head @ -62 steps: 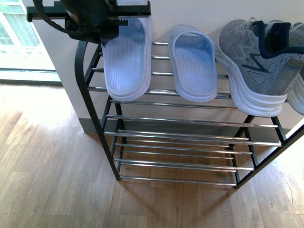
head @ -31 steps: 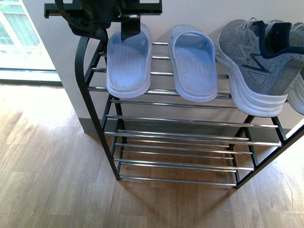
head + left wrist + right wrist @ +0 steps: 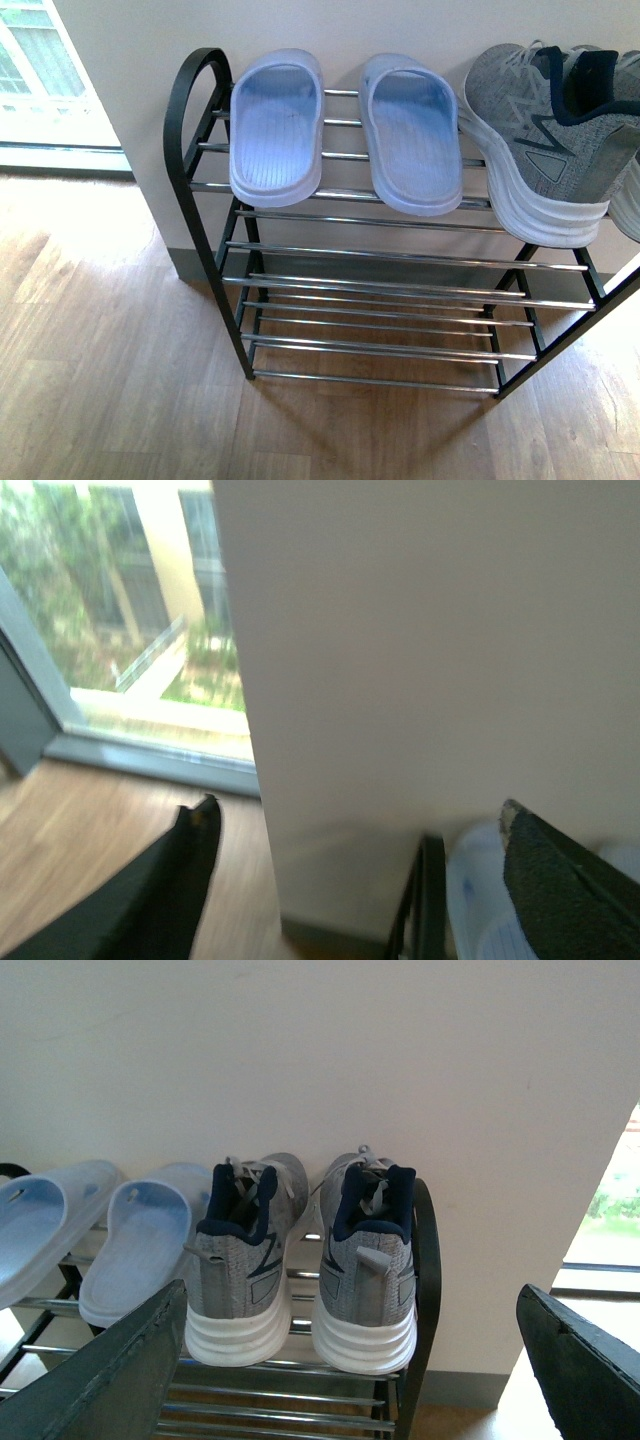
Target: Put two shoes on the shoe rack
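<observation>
The shoe rack (image 3: 195,215) stands against the wall, black frame with chrome bars. On its top tier lie two pale blue slides (image 3: 275,130) (image 3: 410,135), and to their right a grey knit sneaker (image 3: 545,140). The right wrist view shows both grey sneakers (image 3: 243,1265) (image 3: 367,1260) heels toward the camera beside the slides (image 3: 135,1235). My right gripper (image 3: 360,1345) is open, back from the sneakers. My left gripper (image 3: 360,830) is open, facing the wall by the rack's left arch (image 3: 428,895), with a slide's edge (image 3: 470,890) below. Neither gripper shows in the front view.
The lower tiers (image 3: 380,320) of the rack hold nothing. Wooden floor (image 3: 110,380) lies in front. A window (image 3: 35,70) is at the far left, and another (image 3: 610,1210) is right of the rack. A cream wall (image 3: 400,25) stands behind the rack.
My left gripper, which hung over the left slide on the top tier, has risen out of the front view. The slide stays on the rack.
</observation>
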Motion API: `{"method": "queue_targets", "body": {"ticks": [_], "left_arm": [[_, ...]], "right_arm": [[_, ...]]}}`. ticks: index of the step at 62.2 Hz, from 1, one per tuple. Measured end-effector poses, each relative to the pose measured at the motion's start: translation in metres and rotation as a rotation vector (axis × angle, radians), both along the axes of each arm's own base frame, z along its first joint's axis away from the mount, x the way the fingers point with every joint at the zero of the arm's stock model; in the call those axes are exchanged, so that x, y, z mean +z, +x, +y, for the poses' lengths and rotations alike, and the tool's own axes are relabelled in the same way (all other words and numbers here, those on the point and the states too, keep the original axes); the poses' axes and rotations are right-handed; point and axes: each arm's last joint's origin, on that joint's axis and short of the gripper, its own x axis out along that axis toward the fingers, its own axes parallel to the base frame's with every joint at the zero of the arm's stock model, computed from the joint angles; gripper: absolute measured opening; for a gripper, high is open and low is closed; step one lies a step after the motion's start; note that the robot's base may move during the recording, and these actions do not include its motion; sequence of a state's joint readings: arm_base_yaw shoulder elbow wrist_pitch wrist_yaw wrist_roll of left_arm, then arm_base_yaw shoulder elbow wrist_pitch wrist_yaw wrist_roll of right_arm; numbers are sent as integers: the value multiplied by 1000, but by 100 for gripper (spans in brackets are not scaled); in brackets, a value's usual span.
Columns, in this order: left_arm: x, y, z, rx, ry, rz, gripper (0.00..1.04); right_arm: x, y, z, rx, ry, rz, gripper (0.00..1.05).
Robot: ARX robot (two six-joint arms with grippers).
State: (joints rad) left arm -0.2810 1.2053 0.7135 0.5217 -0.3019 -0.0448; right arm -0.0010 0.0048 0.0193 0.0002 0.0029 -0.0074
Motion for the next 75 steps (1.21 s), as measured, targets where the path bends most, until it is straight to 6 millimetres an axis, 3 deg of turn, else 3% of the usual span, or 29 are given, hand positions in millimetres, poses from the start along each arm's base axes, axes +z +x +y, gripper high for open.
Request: {"method": "queue_targets", "body": {"ticks": [8,13,19,51,75], "left_arm": [[-33,-24,14,-30,27,7,44],[-61,-41,26,-33,43,53,23],[-72,-60,38,-23,40,32,1],[-105,-106,65,-18,44,35,1],[-116,-126,65,-25,45,33,1]], "right_arm": [[0,0,0,3,0,0,96],[0,0,0,2,0,0,96],[0,0,0,3,0,0,96],[0,0,0,2,0,0,96],[0,0,0,2,0,0,96]]}}
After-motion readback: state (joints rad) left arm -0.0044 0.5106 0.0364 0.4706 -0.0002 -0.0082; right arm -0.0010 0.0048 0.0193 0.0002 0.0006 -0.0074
